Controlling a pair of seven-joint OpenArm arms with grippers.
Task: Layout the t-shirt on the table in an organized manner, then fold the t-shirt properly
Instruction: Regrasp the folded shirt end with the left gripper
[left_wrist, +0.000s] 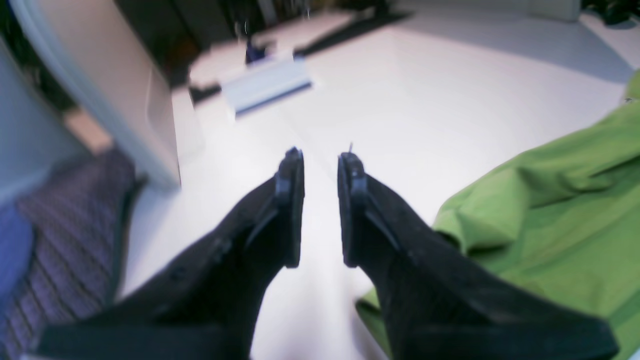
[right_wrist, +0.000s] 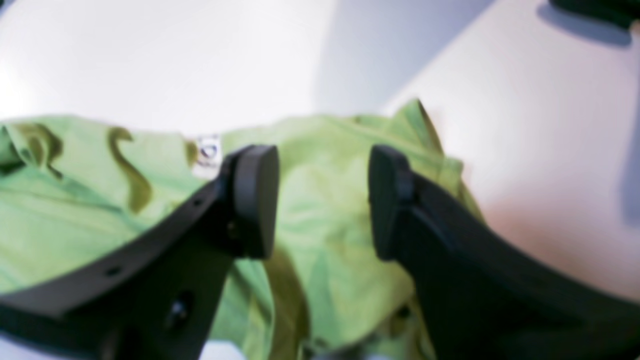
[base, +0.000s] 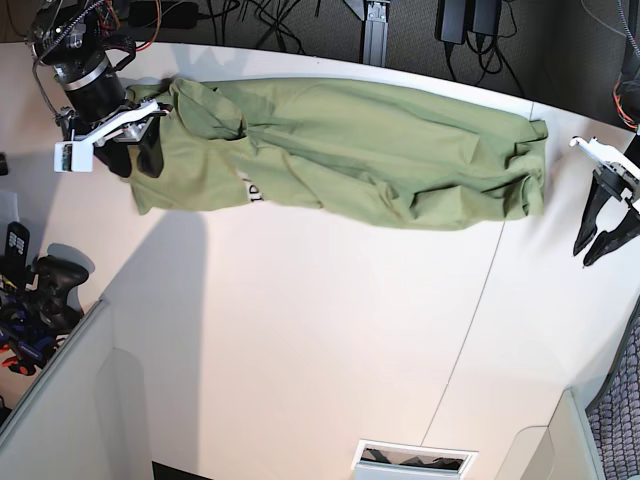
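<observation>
The t-shirt (base: 350, 150) lies rumpled in a long band across the far side of the table (base: 300, 340), its small white label (right_wrist: 207, 152) just beyond the right gripper (right_wrist: 322, 200); the print seems dark, but blur makes it unreadable. That gripper's jaws stand apart over the cloth, holding nothing. The left gripper (left_wrist: 320, 207), jaws slightly parted and empty, hangs over bare white tabletop beside the shirt's other end, near the thin dark seam (base: 470, 335).

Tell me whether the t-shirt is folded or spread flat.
Neither: the t-shirt lies bunched in a long, wrinkled band across the table, its layers rumpled and its white label showing.
</observation>
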